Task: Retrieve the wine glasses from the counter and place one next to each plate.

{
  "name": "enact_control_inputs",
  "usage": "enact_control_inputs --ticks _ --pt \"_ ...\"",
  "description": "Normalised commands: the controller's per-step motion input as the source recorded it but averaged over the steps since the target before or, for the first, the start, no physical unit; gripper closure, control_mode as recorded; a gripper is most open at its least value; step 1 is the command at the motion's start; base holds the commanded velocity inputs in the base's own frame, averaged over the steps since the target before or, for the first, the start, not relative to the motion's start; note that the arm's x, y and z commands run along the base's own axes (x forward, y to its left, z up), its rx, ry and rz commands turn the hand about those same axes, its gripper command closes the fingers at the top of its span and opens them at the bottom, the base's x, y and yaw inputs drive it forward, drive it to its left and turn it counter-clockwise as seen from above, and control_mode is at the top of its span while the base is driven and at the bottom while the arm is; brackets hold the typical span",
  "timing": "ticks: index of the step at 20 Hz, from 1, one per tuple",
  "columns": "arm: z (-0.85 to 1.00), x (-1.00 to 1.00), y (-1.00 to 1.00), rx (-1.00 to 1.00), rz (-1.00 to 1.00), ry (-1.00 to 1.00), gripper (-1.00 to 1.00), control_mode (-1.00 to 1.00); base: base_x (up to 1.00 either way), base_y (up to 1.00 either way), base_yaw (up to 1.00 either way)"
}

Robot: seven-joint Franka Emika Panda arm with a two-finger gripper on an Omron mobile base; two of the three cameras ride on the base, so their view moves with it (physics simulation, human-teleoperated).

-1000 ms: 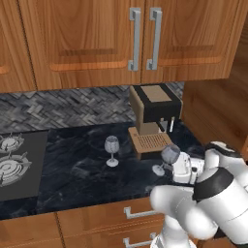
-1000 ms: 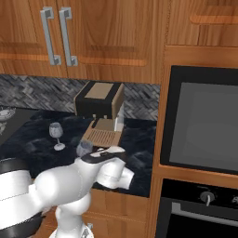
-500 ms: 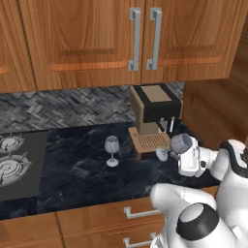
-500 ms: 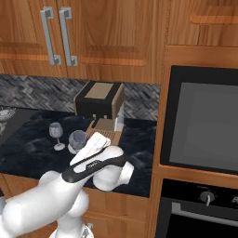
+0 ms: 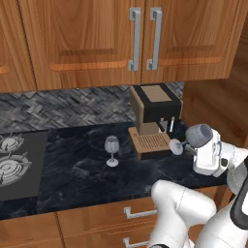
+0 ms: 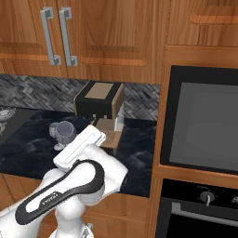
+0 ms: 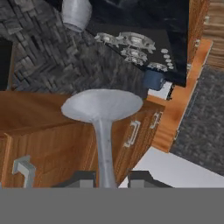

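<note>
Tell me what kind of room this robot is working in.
Most likely a home kitchen, in simulation: wooden wall cabinets hang over a black marble-look counter, with a gas hob, a coffee machine and a built-in oven alongside.

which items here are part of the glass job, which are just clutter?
Job:
- wine glass in the pincer, held by its stem, lying sideways off the counter
- second wine glass, upright on the counter
- pincer, shut on the stem

Clutter:
- coffee machine
- gas hob
- built-in oven
- upper cabinets
</note>
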Motion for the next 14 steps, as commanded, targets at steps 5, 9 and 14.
enact_control_inputs --ticks 5,9,14 --pt "0.65 -0.92 0.05 0.0 -0.14 -0.01 1.0 -1.0 0.0 0.0 0.0" --pt "0.26 -0.49 0.04 0.0 -0.04 -0.03 1.0 1.0 -0.5 0.02 -0.03" --pt "0.0 0.0 0.0 0.0 0.0 0.0 1.0 1.0 -0.95 0.02 -0.07"
